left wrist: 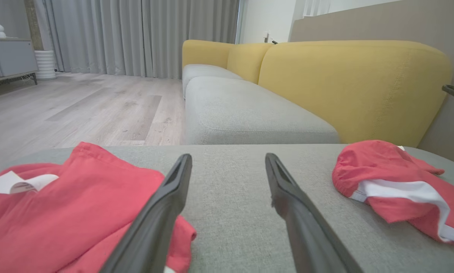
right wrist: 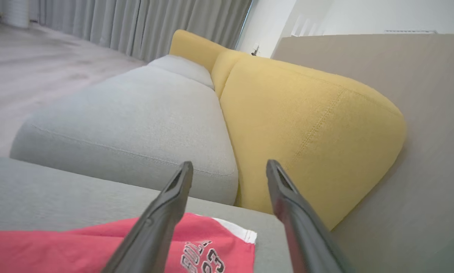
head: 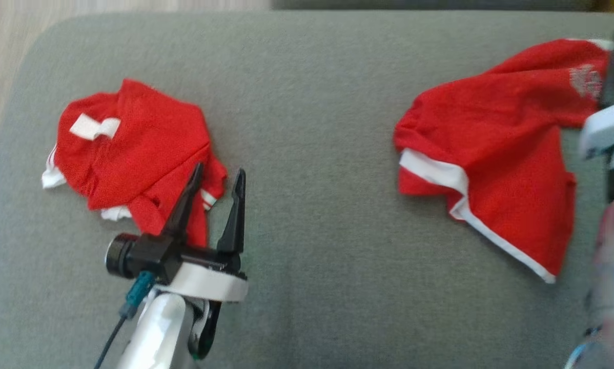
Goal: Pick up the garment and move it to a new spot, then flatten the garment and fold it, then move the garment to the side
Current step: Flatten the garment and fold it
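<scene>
Your left gripper (head: 220, 169) is open wide, with nothing between its two dark fingers. In the head view its left finger (head: 186, 202) lies across the near right edge of the crumpled red garment (head: 132, 138), and the other finger is over bare grey seat (head: 312, 230). You cannot tell if the finger touches the cloth. That garment sits bunched up on the left part of the seat, with a white tag on top and bits of white trim at its edges. Your right gripper (right wrist: 230, 163) is open wide too and holds nothing. It hangs over the far right end of the second red garment (head: 491, 154), where white printed letters and numbers (right wrist: 202, 261) show. In the head view that arm is a blur at the right edge. The second garment lies more spread out on the right part of the seat, with a white band along its near edge. The two garments are well apart. Past the seat you see a grey and yellow sofa (left wrist: 356, 83), a pale wood floor (left wrist: 79, 106) and grey curtains (left wrist: 136, 34).
</scene>
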Available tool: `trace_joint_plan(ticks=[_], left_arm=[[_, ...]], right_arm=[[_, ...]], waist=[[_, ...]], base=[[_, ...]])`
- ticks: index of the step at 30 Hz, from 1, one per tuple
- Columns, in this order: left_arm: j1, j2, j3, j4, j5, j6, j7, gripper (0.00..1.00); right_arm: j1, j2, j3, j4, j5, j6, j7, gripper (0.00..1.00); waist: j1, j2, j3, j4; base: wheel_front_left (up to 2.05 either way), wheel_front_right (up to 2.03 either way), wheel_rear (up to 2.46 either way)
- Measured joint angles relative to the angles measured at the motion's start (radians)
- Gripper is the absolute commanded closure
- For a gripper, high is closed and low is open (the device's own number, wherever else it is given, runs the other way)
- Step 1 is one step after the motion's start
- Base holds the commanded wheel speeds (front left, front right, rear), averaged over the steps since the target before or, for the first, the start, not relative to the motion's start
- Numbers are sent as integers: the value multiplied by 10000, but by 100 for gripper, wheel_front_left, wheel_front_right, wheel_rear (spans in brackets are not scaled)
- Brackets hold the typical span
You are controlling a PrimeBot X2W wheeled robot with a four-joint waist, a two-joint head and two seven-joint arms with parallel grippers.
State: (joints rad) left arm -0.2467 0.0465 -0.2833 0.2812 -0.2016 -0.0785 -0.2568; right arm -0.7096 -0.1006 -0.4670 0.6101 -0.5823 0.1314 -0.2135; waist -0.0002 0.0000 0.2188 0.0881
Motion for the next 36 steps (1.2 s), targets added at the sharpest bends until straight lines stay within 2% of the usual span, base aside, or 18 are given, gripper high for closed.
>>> trace_joint_plan(ticks=[3,6,7,11,14,16,19,25,36], left_arm=[[271,2,109,8,17,4,0,0],[480,4,222,8,42,4,0,0],[480,4,222,8,42,4,0,0],[736,6,234,12,81,6,0,0],[883,6,244,4,81,8,0,0],[894,6,244,0,82,6,0,0],[892,6,242,-35,94,6,0,0],[875,6,228,-38,94,0,0,0],[575,6,217,-27,180,-23,0,0]], right_arm=[[667,422,332,-332,1003,0,-221,0],[1430,445,828,-637,2562,2,-309,0],[1430,445,828,-637,2562,2,-309,0],[3047,474,2261,-949,5354,0,-345,0],[4505,525,3045,-1361,6353,2,-345,0],[5249,546,3200,-1413,6792,0,-345,0],[5715,548,3252,-1402,6817,0,-341,0],[5190,556,2775,-1009,6569,0,192,0],[4058,535,2337,1126,5783,0,1193,0]], waist=[[0,0,-356,-315],[0,0,-691,-615],[0,0,-691,-615],[-1,0,-1089,-931],[-1,0,-1239,-1124],[-1,0,-1252,-1185],[1,0,-1161,-1186],[2,0,-944,-1045],[2,0,-389,-579]], base=[[0,0,0],[0,0,0],[0,0,0],[0,0,0],[0,0,0],[0,0,0],[0,0,0],[0,0,0],[0,0,0]])
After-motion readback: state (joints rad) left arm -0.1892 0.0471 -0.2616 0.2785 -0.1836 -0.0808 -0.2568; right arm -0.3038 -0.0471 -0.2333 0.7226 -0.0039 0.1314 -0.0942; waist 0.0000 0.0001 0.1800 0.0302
